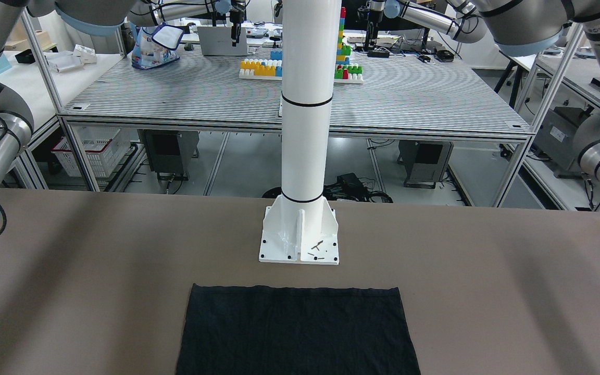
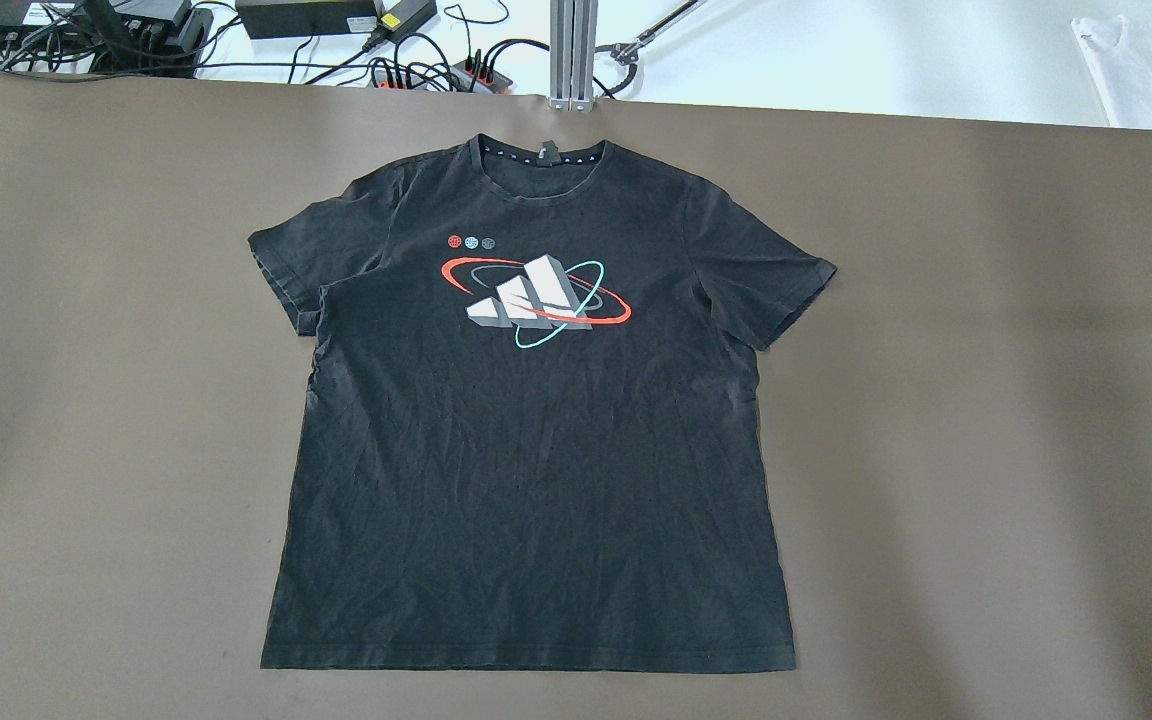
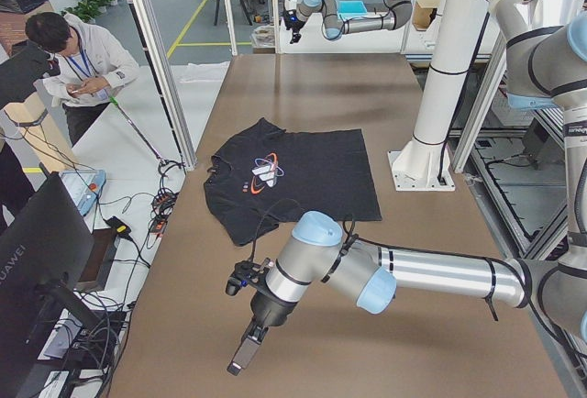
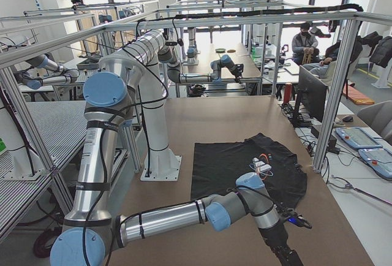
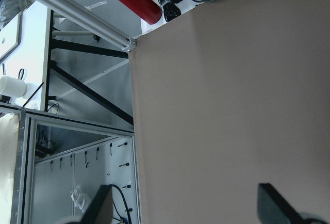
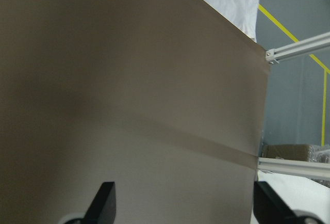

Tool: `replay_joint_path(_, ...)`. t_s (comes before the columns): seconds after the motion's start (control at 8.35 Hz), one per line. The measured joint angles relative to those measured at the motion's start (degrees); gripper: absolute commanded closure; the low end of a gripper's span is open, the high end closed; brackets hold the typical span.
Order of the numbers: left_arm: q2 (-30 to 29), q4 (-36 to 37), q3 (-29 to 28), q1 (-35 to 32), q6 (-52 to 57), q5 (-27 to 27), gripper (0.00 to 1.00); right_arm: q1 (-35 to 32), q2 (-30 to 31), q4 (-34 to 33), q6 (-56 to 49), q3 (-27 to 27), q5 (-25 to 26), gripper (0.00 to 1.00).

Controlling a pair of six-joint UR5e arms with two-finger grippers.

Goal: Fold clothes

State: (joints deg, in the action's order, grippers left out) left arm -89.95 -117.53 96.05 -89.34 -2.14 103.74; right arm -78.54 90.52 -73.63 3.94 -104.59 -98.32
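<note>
T-shirt (image 2: 536, 450) flat, collar far, long axis near-far | left gripper (image 5: 185, 211), right gripper (image 6: 183, 206) high over counter (image 2: 986, 400), jaws spread

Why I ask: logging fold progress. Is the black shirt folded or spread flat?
Spread flat: the shirt lies print up on the table, both sleeves out, no fold in it.
</note>
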Motion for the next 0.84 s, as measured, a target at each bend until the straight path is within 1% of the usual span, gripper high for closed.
replay_joint_path(0.12,-1.30,-4.53,-3.22,0.80,-0.47,2.92,0.00,2.73,-0.65,0.94,0.89,0.07,-0.06,0.06)
replay_joint_path(0.24,-4.65,-6.90,-6.40,2.40,-0.67,4.77,0.00,4.91,-2.15,1.37,1.53,0.28,-0.17,0.06)
replay_joint_path(0.36,-7.61,-7.86,-8.97,4.97,-1.02,5.54,0.00,7.32,-3.59,1.62,2.69,0.70,-0.21,0.06)
replay_joint_path(0.6,-13.01,-8.41,-13.95,9.77,-3.55,7.23,0.00,12.90,-6.57,1.92,11.02,1.45,-0.27,0.06)
replay_joint_path(0.72,-15.89,-8.54,-16.60,11.73,-5.59,9.55,0.00,15.76,-8.07,1.97,16.19,1.72,-0.25,0.06)
replay_joint_path(0.84,-19.01,-8.66,-19.57,13.37,-7.28,13.35,0.00,18.07,-9.67,1.99,20.83,2.15,-0.23,0.06)
